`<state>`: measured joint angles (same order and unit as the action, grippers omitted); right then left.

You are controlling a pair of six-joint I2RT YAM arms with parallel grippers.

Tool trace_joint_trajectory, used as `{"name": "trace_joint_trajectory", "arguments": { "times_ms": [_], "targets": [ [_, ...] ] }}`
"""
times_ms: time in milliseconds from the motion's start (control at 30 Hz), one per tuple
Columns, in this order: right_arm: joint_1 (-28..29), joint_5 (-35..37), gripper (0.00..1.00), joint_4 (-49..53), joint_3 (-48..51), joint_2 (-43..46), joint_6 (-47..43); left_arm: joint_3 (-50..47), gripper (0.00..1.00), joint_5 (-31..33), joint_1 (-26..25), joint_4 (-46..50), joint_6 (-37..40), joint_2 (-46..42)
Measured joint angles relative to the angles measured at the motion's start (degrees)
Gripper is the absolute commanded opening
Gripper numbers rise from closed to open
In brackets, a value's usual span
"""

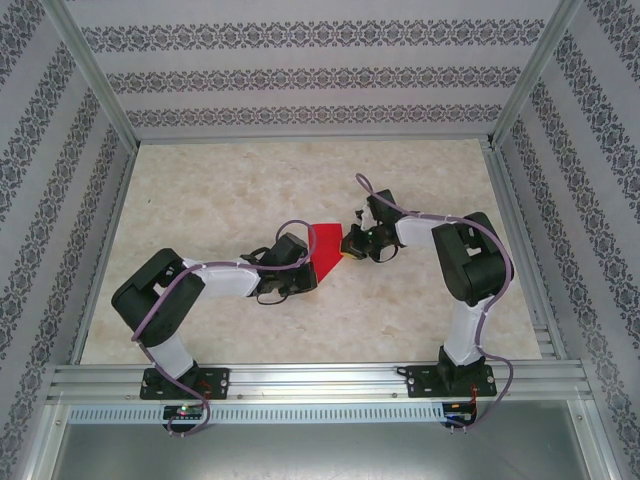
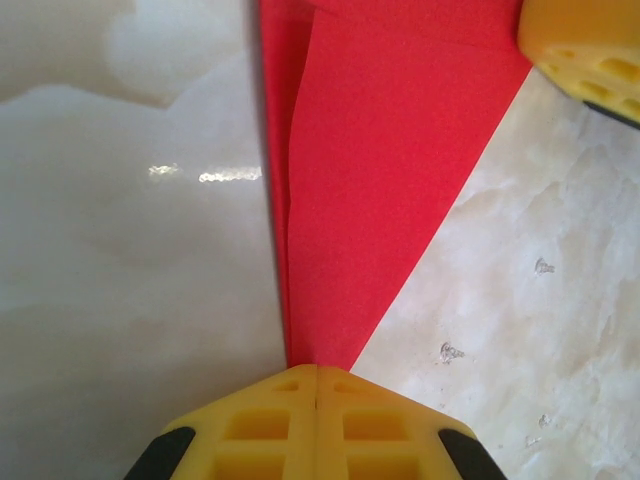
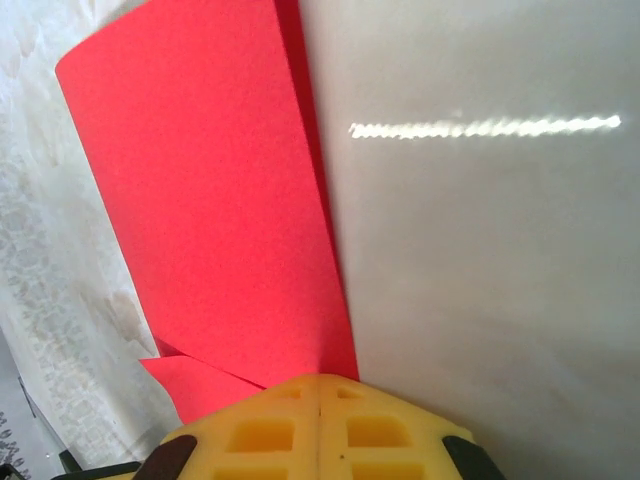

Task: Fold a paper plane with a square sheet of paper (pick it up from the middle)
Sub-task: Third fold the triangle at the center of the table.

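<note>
The red sheet of paper (image 1: 325, 250) is folded into layers and lies between my two grippers on the middle of the table. In the left wrist view the paper (image 2: 380, 170) narrows to a point that runs into my left gripper (image 2: 317, 370), whose yellow jaws are pressed together on it. My left gripper (image 1: 311, 274) holds the lower tip. In the right wrist view the wide end of the paper (image 3: 210, 200) shows two overlapping layers, pinched by my right gripper (image 3: 320, 380). My right gripper (image 1: 348, 249) sits at the paper's right edge.
The marble-patterned table top (image 1: 250, 190) lies under both arms. Patterned walls and metal frame posts (image 1: 95, 75) close the table on three sides. A metal rail (image 1: 320, 380) with the arm bases runs along the near edge. The right gripper's yellow finger (image 2: 585, 45) shows in the left wrist view.
</note>
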<state>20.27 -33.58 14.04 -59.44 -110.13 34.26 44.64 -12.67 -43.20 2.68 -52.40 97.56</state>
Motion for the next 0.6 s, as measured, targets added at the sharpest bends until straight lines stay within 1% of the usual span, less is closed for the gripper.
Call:
{"name": "trace_joint_trajectory", "arguments": {
  "times_ms": [233,367,433,467,533,600],
  "targets": [
    [-2.08,3.08,0.0,0.98,-1.33,0.11,-1.42,0.81,0.0,0.11,0.0,1.97,0.04,0.0],
    [-2.4,4.04,0.01,0.96,-1.07,2.23,-1.38,1.36,0.0,0.11,0.0,3.21,0.28,0.0],
    [-2.36,4.17,0.06,0.9,-0.28,4.57,-1.25,1.77,0.0,0.13,0.0,4.04,0.52,0.0],
    [-2.23,4.15,0.1,0.55,0.52,6.14,-1.03,2.16,0.0,0.13,0.0,4.83,0.72,0.0],
    [-1.88,4.2,0.19,0.09,2.29,8.9,-0.39,3.08,0.05,0.2,0.0,6.73,1.14,-0.04],
    [-1.4,4.13,0.26,-0.63,4.42,11.19,0.63,4.07,0.07,0.68,-0.02,8.79,1.4,-0.31]
  ]
}}
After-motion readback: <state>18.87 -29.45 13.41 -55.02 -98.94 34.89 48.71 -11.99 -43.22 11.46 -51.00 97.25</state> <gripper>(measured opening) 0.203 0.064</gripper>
